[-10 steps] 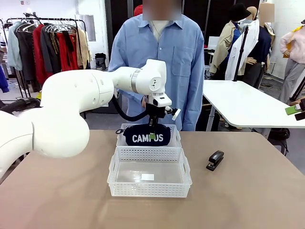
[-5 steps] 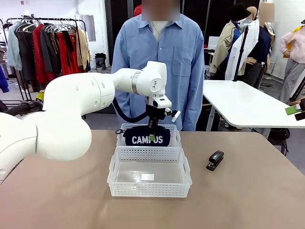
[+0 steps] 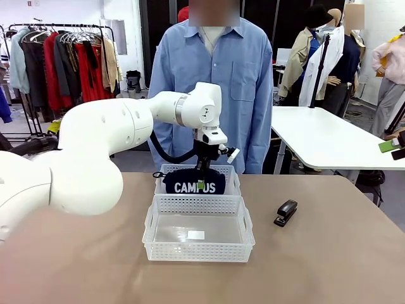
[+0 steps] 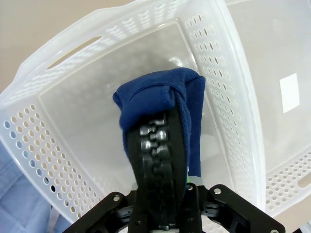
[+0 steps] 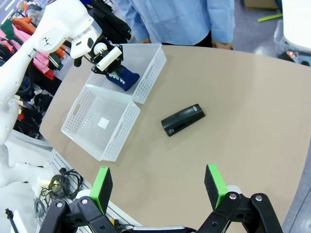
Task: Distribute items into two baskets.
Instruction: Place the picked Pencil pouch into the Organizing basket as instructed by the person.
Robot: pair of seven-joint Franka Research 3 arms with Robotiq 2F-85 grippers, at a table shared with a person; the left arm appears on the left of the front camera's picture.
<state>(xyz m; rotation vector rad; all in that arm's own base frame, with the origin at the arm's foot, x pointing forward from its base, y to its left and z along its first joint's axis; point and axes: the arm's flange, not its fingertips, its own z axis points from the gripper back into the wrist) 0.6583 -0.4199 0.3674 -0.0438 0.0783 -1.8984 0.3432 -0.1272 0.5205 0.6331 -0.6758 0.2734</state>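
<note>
The navy pouch (image 3: 183, 185) printed "CAMPUS" hangs inside the far basket (image 3: 233, 183), low between its walls. My left gripper (image 3: 202, 180) pinches its top edge from above. In the left wrist view the fingers clamp the pouch (image 4: 160, 107) at its zipper over the far basket's floor (image 4: 73, 107); whether it touches the floor I cannot tell. The near basket (image 3: 197, 252) holds nothing but a white label. The black stapler (image 3: 286, 212) lies on the table to the right of the baskets. Above the table's near right part my right gripper (image 5: 158, 189) stands open, with the stapler (image 5: 183, 119) ahead.
A person in a blue shirt (image 3: 215, 69) stands at the far edge, right behind the baskets. The two baskets touch along their long sides at the table's middle. Bare tabletop (image 3: 329, 253) lies around the stapler and to the left (image 3: 76, 253).
The left gripper has lowered the pouch a little deeper into the far basket. The stapler, the baskets and the right gripper have not moved.
</note>
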